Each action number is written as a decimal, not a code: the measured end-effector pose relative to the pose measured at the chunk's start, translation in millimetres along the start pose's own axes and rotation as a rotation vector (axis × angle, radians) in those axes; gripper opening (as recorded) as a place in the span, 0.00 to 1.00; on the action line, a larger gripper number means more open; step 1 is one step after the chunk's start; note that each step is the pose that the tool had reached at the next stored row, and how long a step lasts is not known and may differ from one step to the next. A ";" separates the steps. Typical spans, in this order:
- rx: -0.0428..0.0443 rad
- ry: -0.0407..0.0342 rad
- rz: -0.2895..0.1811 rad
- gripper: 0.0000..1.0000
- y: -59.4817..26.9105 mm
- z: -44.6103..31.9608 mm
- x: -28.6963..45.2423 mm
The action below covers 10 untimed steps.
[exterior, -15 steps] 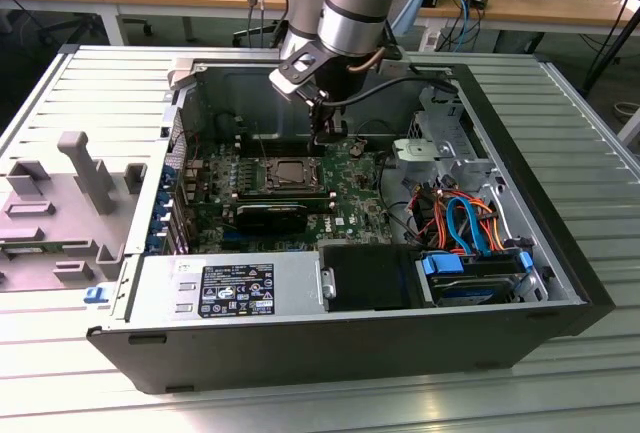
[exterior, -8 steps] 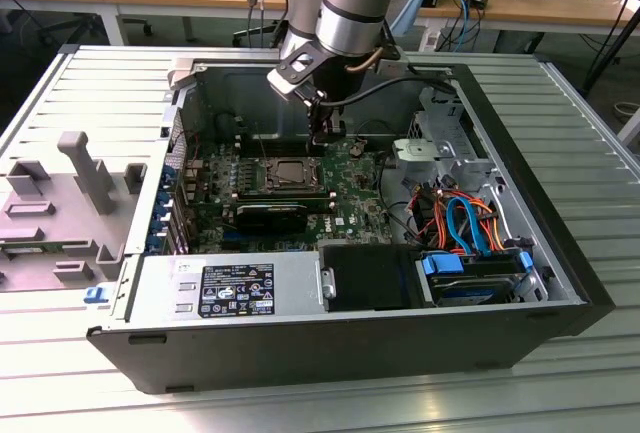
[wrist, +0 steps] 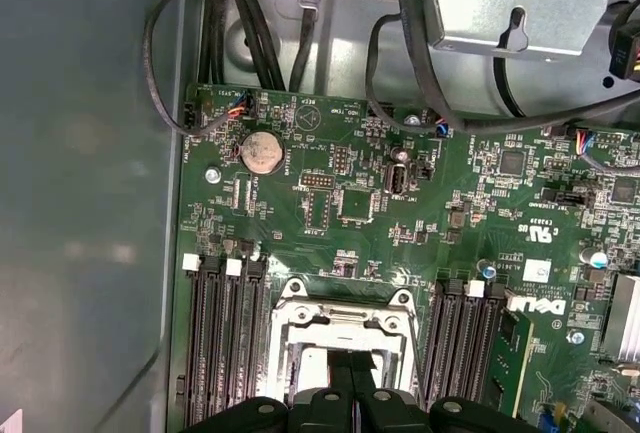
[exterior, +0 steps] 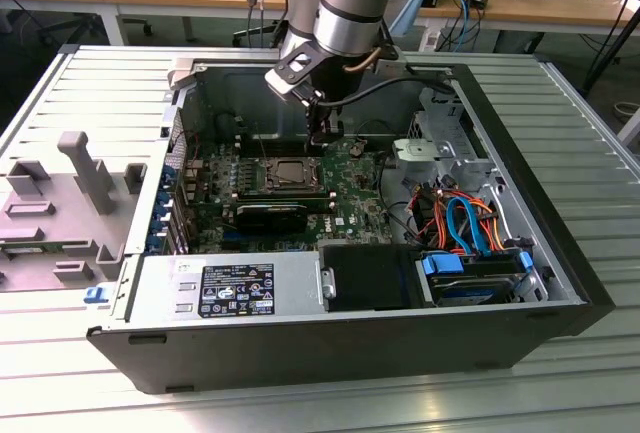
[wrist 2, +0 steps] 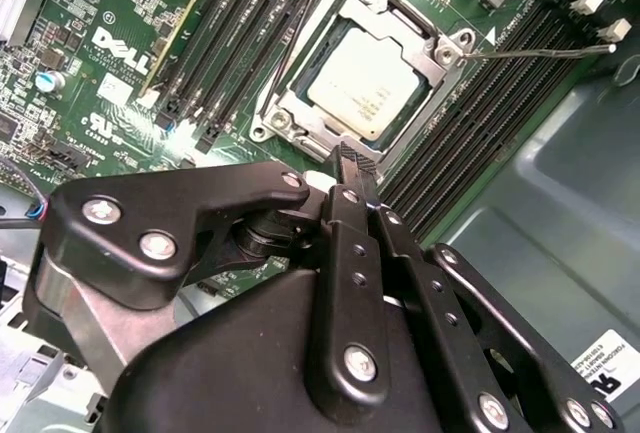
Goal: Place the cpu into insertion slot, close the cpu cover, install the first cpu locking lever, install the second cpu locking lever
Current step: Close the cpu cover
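Note:
The cpu [wrist 2: 365,83], a silver-grey square, lies in the insertion slot [exterior: 297,173] on the green motherboard. The cpu cover [wrist 2: 412,31], a silver frame, lies flat over it, and the chip shows through its window. One thin wire locking lever [wrist 2: 545,51] sticks out from the socket's corner across the black memory slots. A second thin wire lever [wrist 2: 300,33] runs along the opposite side. My gripper [wrist 2: 356,161] hovers just above the socket's edge, fingers shut with nothing between them. The exterior view has the gripper [exterior: 320,138] right behind the socket. In the first wrist view the fingertips [wrist: 350,373] overlap the cover [wrist: 340,315].
The motherboard sits inside an open computer case [exterior: 560,283] lying on a slatted metal table. Black memory slots [wrist: 215,343] flank the socket on both sides. A power supply [exterior: 235,288], drive bays [exterior: 475,278] and orange and blue cables [exterior: 455,218] fill the near side. A grey fixture [exterior: 85,178] stands at the exterior view's left.

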<state>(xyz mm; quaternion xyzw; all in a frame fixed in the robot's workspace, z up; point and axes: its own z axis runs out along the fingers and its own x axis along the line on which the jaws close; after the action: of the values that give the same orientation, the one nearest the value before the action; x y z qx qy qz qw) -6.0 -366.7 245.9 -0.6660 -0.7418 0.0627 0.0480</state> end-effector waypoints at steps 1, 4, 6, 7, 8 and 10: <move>0.0001 0.0000 0.000 0.11 -0.4 0.1 0.1; 0.0001 0.0000 0.000 0.11 -4.8 0.9 0.5; 0.0000 0.0001 0.000 0.11 -7.7 1.5 0.9; 0.0001 0.0000 0.000 0.11 -8.0 1.5 0.9; 0.0001 0.0000 0.000 0.11 -8.4 1.6 0.9; 0.0001 0.0000 0.000 0.11 -9.6 1.8 1.1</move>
<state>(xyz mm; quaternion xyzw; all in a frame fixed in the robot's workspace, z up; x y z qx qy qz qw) -15.8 -366.6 245.6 -0.6660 -0.7418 0.0627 0.0480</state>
